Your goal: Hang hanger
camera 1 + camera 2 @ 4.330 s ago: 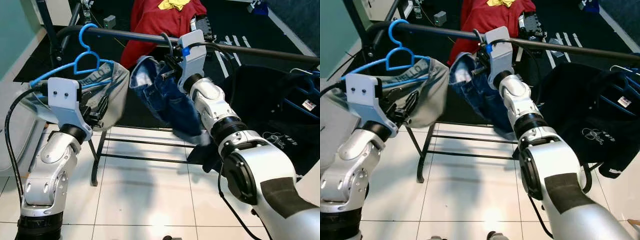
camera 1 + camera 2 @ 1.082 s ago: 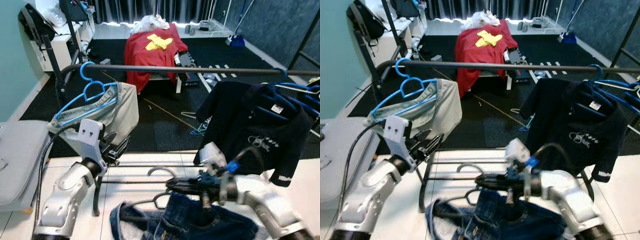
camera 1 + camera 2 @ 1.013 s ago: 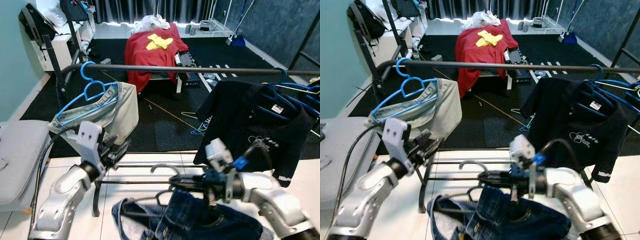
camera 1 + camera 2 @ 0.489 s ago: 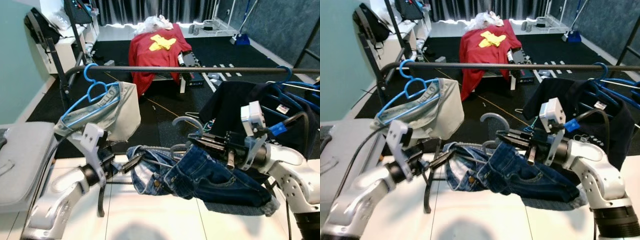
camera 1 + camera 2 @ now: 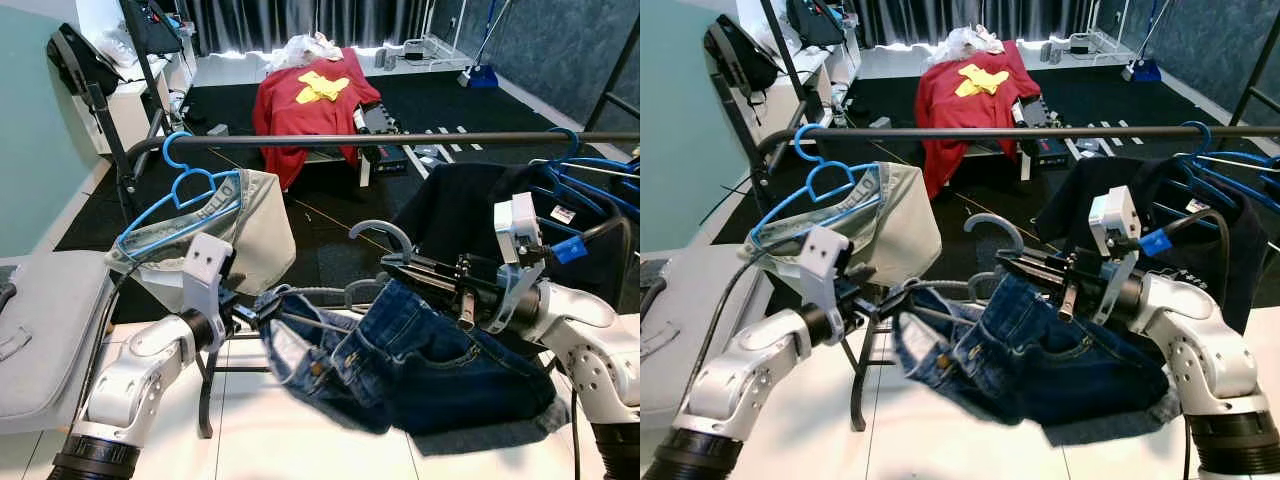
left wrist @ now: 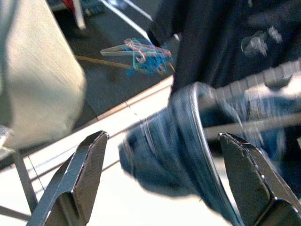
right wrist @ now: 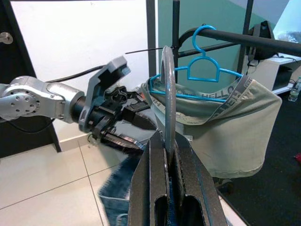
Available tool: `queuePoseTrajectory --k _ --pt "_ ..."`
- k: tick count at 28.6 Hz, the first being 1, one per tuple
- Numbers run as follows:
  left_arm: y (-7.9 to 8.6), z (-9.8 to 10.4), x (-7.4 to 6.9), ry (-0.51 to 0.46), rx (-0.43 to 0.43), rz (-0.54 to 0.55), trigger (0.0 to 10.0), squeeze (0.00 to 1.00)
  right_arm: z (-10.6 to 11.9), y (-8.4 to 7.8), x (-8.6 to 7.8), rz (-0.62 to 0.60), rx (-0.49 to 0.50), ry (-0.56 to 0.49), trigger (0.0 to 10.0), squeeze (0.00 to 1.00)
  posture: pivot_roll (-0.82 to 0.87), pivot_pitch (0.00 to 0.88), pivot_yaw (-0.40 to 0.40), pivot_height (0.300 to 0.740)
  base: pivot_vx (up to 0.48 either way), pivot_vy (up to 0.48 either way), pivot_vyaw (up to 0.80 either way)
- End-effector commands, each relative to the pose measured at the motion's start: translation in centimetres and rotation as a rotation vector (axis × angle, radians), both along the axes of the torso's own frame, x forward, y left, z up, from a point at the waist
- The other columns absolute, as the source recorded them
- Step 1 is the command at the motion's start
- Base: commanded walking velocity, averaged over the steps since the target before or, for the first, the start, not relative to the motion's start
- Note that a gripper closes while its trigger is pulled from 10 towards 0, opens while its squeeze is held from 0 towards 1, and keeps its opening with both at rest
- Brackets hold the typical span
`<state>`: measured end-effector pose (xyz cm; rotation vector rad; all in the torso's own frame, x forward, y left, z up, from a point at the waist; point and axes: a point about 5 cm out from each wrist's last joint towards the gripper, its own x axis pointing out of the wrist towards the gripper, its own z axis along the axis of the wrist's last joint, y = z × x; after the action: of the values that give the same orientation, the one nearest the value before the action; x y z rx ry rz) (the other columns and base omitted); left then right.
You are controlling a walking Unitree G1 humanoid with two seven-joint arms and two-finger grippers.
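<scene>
the carry-up step looks under way: the right gripper point(image 5: 1012, 262) has its fingers pinched on the neck of the grey hanger point(image 5: 992, 232), hook upright above them, limp blue denim jeans point(image 5: 1040, 350) sagging below. the left gripper point(image 5: 885, 297) has fingers spread wide around the garment's far end. next, lift the curved hook over the smooth dark rail point(image 5: 1040, 131) above the fingers.
</scene>
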<state>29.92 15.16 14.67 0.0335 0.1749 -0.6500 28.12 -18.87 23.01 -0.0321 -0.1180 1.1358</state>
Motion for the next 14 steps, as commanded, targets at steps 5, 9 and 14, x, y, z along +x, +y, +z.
queuePoseTrajectory --k 5,9,14 --pt "-0.1 -1.4 -0.7 0.084 0.074 -0.039 10.0 0.00 1.8 0.2 0.0 0.018 0.026 -0.070 0.0 0.00 -0.05 0.055 0.056 0.740 0.000 0.000 0.00" --pt "-0.3 -2.3 -0.4 0.110 0.127 0.008 10.0 0.00 2.0 0.3 0.0 0.027 0.027 -0.074 0.0 0.00 -0.05 0.056 0.056 0.740 0.000 0.000 0.00" --pt "-0.4 -2.5 0.5 0.124 0.154 0.081 10.0 0.00 1.9 0.2 -0.2 0.042 0.025 -0.069 0.0 0.00 -0.05 0.052 0.054 0.740 0.000 0.000 0.00"
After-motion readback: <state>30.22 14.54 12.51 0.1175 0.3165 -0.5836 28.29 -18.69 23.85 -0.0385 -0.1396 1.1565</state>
